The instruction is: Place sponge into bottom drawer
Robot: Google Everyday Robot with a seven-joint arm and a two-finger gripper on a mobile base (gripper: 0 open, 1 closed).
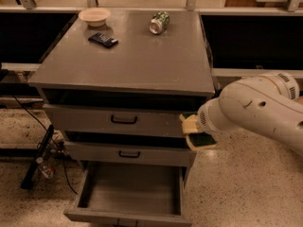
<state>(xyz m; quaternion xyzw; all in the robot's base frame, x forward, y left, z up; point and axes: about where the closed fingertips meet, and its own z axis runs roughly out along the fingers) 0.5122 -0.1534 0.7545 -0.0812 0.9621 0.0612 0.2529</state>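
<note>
The gripper [192, 134] is seen at the near right corner of the cabinet [128, 60], level with the gap between the top drawer [94, 119] and the middle drawer [142, 154]. It is carried by a thick white arm [260, 109] that enters from the right. Its two pale fingers [189, 125] are clamped on the sponge [204, 138], whose dark green face is shown below them. The sponge is thus held in the air, just beside the cabinet's right edge, above and to the right of the bottom drawer [132, 190]. That drawer is pulled well out toward the near side, and its grey floor is exposed. The two upper drawers, each fitted with a black handle, are seen slightly ajar. On the cabinet top a flat black packet [103, 39] is laid at the far left, a pale bowl [94, 16] is set beyond it, and a can [159, 21] is laid on its side near the far edge. Dark cables [45, 148] are seen on the speckled floor to the left.
</note>
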